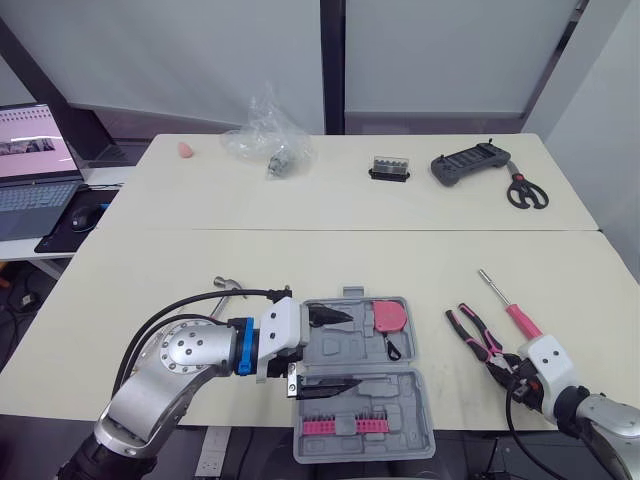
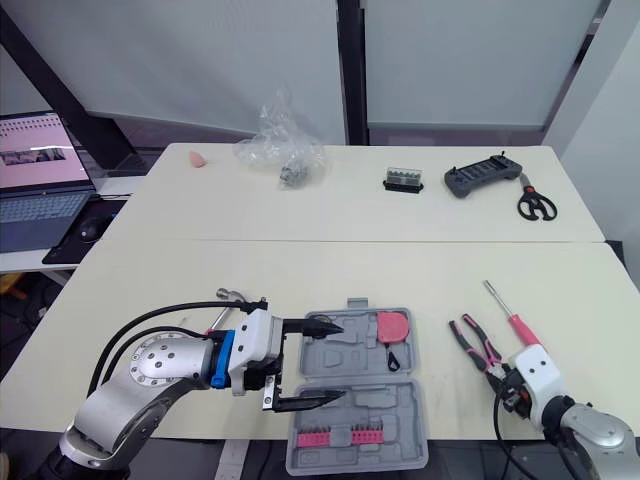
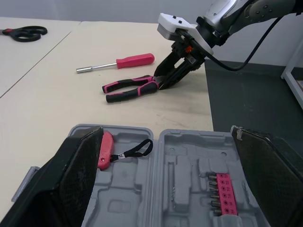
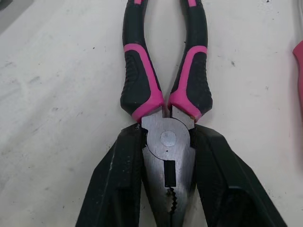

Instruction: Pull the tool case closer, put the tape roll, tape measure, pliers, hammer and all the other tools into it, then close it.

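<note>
Pliers (image 1: 475, 335) gripped by right claw (image 4: 166, 132) near table (image 1: 300, 270) edge — bare top around

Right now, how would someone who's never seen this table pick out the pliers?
On the near table, look right of the open tool case. The pliers lie beside a pink screwdriver; unlike it, they have two black-and-pink handles.

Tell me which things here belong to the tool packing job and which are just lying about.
Job: case, tape measure, pliers, screwdriver, hammer.
Lying about: scissors, controller, bit box, bag, laptop.
</note>
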`<action>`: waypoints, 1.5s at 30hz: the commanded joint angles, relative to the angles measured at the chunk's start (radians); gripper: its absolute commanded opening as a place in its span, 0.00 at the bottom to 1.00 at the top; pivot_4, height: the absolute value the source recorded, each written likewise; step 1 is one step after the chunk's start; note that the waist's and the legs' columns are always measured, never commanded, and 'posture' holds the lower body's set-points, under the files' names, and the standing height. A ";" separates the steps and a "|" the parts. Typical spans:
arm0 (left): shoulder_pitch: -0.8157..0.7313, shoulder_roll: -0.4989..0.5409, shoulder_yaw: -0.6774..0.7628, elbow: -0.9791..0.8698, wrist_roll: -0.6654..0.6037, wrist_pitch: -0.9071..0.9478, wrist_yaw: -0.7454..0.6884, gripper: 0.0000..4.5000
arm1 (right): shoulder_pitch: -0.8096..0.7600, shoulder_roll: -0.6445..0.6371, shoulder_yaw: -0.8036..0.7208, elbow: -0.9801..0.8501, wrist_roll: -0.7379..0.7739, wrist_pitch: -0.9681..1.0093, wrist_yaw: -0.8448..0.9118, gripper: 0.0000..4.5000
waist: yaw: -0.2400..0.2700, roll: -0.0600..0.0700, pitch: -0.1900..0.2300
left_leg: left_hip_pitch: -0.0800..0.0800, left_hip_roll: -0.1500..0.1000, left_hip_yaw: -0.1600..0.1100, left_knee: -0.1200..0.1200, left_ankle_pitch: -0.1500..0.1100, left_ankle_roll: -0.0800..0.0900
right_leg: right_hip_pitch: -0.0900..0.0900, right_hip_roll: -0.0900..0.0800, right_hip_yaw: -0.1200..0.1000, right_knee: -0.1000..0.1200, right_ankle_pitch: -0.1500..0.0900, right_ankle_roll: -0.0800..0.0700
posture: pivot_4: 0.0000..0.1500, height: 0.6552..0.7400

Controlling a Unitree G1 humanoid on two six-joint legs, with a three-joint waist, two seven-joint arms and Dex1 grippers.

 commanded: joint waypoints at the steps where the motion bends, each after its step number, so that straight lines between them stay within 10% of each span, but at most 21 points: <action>1: 0.008 0.003 0.019 -0.042 -0.011 -0.016 -0.002 1.00 | 0.009 0.000 0.005 0.002 -0.006 -0.008 0.003 0.28 | 0.000 0.000 0.000 | 0.000 0.000 0.000 0.000 0.000 0.000 | 0.000 0.000 0.000 0.000 0.000 0.000 | 1.00 1.00; 23: 0.081 0.133 0.329 0.093 -0.071 -0.118 -0.150 1.00 | -0.627 -0.260 0.306 -0.122 0.019 0.088 0.387 0.28 | 0.002 -0.001 0.002 | -0.003 0.000 -0.003 0.000 0.000 0.000 | -0.001 0.000 -0.002 -0.002 0.000 0.000 | 1.00 1.00; 45: 0.124 0.235 0.363 0.285 0.002 -0.282 -0.341 1.00 | -0.970 -0.079 0.799 -0.112 -0.266 0.251 0.502 0.28 | -0.005 -0.002 0.003 | -0.004 0.000 -0.002 -0.001 0.000 -0.001 | -0.007 0.000 0.000 0.000 0.000 0.000 | 1.00 1.00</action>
